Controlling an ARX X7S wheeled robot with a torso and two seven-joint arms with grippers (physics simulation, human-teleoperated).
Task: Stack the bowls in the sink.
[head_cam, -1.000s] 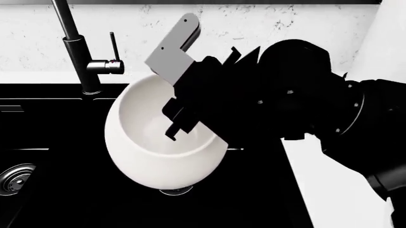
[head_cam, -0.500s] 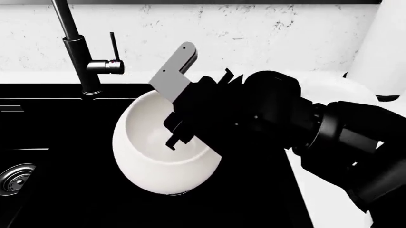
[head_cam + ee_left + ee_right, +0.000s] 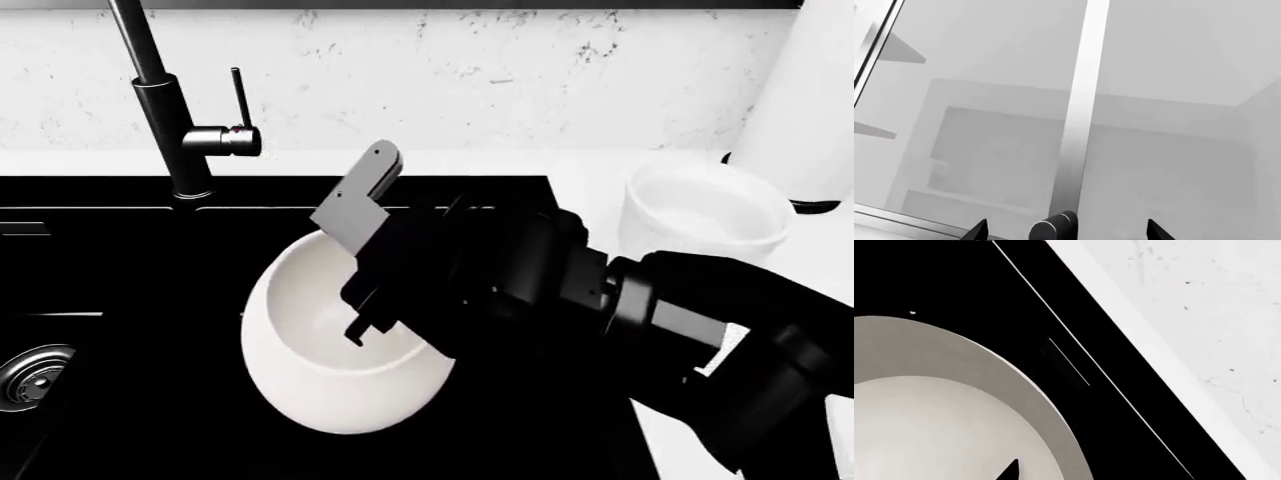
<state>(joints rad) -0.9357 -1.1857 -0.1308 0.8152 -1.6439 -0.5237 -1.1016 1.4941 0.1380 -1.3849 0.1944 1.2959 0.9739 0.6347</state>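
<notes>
The large egg-like off-white bowl [image 3: 327, 375] is tilted inside the black sink [image 3: 107, 270], its opening facing up and back. My right gripper [image 3: 367, 320] grips its right rim: one finger [image 3: 358, 330] is inside the bowl and the other is hidden outside. In the right wrist view the bowl [image 3: 941, 410] fills the lower part, with one fingertip [image 3: 1011, 471] over its inside. The smaller straight-sided bowl [image 3: 701, 212] stands on the white counter to the right of the sink. My left gripper [image 3: 1065, 231] is open and empty, out of the head view.
The tall black faucet [image 3: 167, 110] stands at the sink's back left. A steel drain [image 3: 34, 375] shows in the left basin. A tall white cylinder [image 3: 814, 100] stands at the back right on the white counter [image 3: 667, 420]. The left wrist view shows pale grey cabinet panels.
My right arm has come down and toward me with the large bowl, lowering it deeper into the sink. The small bowl on the counter, hidden before, now shows.
</notes>
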